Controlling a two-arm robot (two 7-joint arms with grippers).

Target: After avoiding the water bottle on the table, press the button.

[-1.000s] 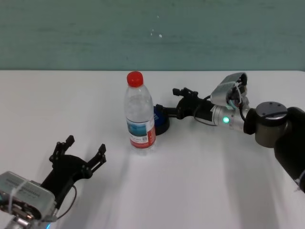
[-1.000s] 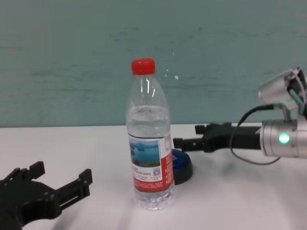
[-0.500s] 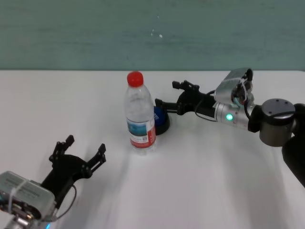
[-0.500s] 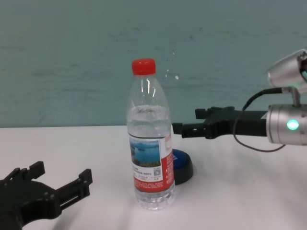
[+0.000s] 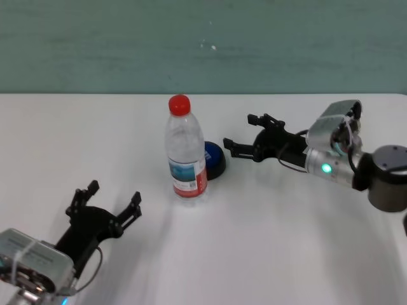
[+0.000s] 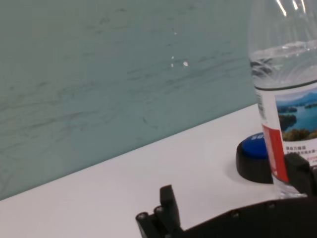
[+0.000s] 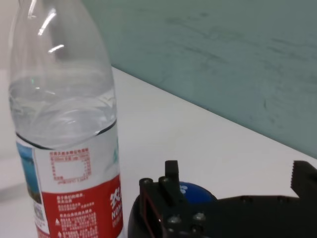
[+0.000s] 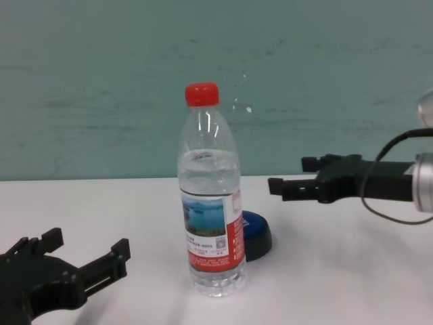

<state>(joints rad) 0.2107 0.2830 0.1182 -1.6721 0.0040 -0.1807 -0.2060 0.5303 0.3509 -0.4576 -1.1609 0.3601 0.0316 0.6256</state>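
Observation:
The water bottle stands upright mid-table, clear with a red cap and a lake label; it also shows in the chest view. The blue button on its black base sits just behind and right of the bottle, partly hidden by it in the chest view. My right gripper is open and empty, hovering above the table to the right of the button, clear of it and the bottle. My left gripper is open and empty, parked low at the near left.
The white table spreads wide around the bottle. A teal wall runs along its far edge. The right wrist view shows the bottle close by, with the button behind the fingers.
My right gripper has lifted off the button and drawn back to the right, away from the button and bottle. The bottle, button and left arm have not moved.

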